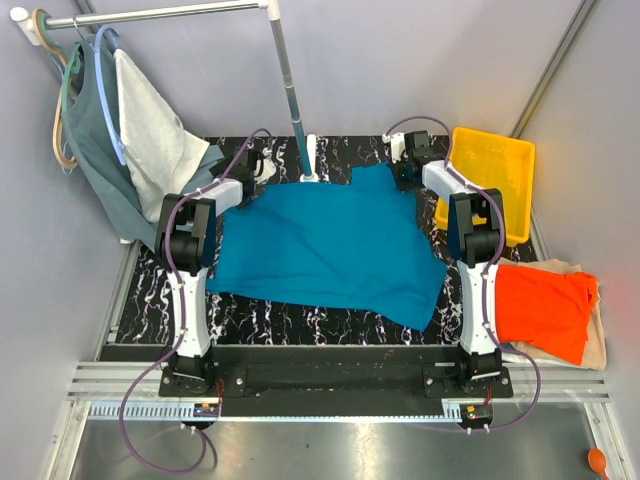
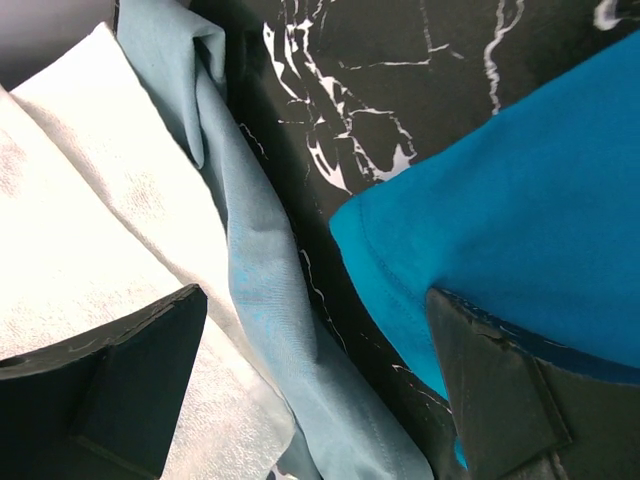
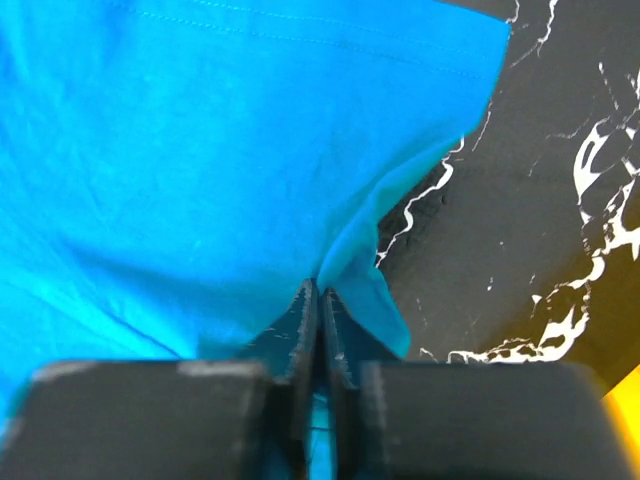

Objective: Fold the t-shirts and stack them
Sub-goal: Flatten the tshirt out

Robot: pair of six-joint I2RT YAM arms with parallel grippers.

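We find the teal t-shirt (image 1: 330, 250) spread mid-table. Our right gripper (image 3: 318, 300) pinches its 2 o'clock edge tight, presumably to start folding. The left gripper (image 2: 312, 310) gapes wide, empty, at 10 o'clock.

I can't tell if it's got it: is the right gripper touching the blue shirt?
Touching. The right wrist view shows the right gripper pinching a fold of the teal-blue t-shirt between its shut fingers.

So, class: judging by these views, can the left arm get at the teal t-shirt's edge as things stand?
Probably yes: the left gripper hangs open right at the teal t-shirt, its hem bare; the grey-green top lies close beside, though.
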